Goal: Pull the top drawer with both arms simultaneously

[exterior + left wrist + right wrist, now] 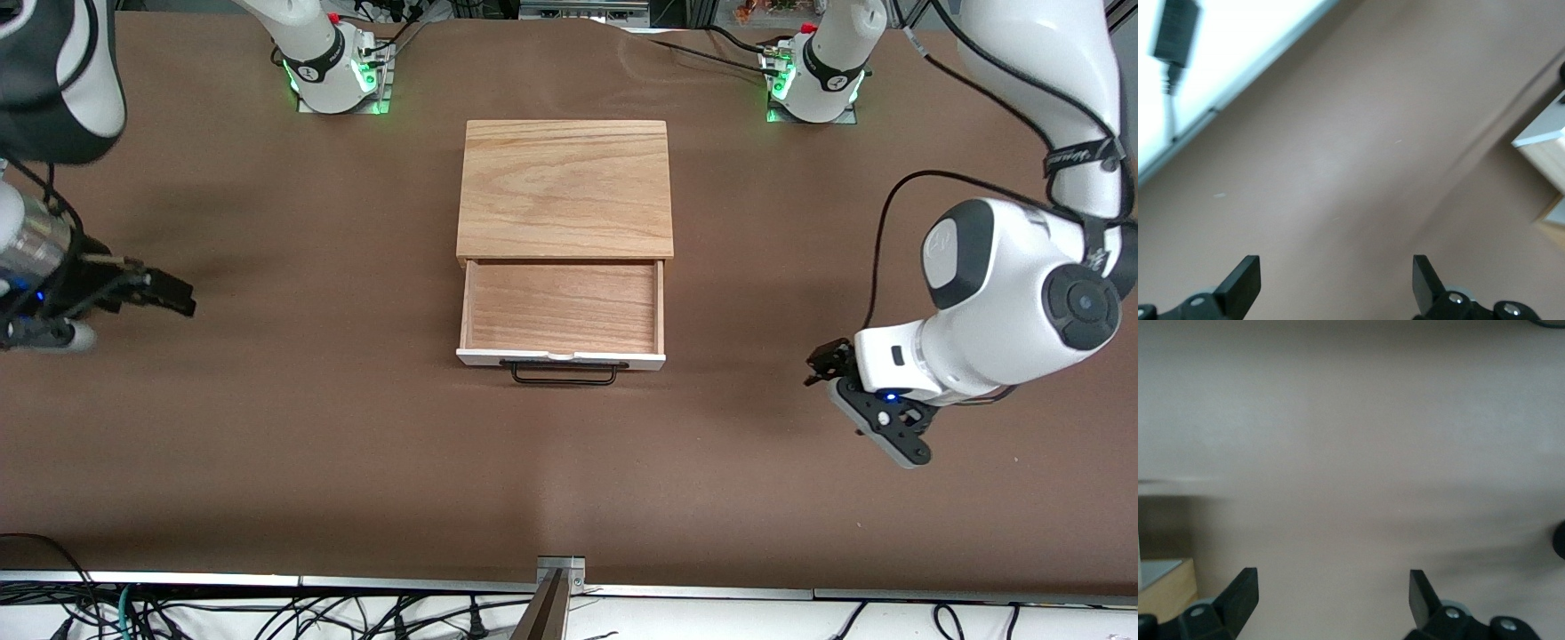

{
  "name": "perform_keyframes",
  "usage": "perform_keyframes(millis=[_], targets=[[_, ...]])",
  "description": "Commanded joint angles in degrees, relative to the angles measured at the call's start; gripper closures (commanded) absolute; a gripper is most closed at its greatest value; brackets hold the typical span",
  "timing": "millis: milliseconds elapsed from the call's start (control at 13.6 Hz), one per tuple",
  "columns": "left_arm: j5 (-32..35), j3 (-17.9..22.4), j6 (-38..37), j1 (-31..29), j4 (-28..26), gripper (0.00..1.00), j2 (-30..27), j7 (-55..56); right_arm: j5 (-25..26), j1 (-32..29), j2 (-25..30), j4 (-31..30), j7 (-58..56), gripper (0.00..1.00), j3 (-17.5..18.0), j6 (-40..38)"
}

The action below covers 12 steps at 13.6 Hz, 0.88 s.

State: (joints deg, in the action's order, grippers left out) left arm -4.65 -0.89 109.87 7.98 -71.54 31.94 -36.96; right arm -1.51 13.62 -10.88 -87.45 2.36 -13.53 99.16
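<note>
As it sits pulled out, top drawer [562, 308], light-wood tray, white front

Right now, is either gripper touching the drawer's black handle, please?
No, the left gripper and right gripper hang apart from the top drawer handle.

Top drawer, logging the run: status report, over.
Left gripper and right gripper open, off at their table ends. Top drawer pulled out, handle untouched. Nothing in the way.
</note>
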Motion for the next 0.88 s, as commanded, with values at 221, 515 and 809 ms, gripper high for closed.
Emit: perform_keyframes(millis=[221, 515, 809], targets=[[3.68, 2.73, -5.26, -2.88, -1.76, 0.00, -8.20, 4.76, 3.18, 0.44, 12.81, -16.36, 0.02, 0.00, 0.87, 7.54], [3.24, 2.83, -13.44, -3.94, -2.37, 0.00, -12.16, 20.32, 3.18, 0.27, 12.11, -15.39, 0.45, 0.00, 0.79, 7.11], [3.94, 0.02, -18.36, -3.94, -5.01, 0.00, -17.09, 35.51, 2.92, 0.00, 12.28, -13.81, 0.54, 0.00, -0.09, 5.79]])
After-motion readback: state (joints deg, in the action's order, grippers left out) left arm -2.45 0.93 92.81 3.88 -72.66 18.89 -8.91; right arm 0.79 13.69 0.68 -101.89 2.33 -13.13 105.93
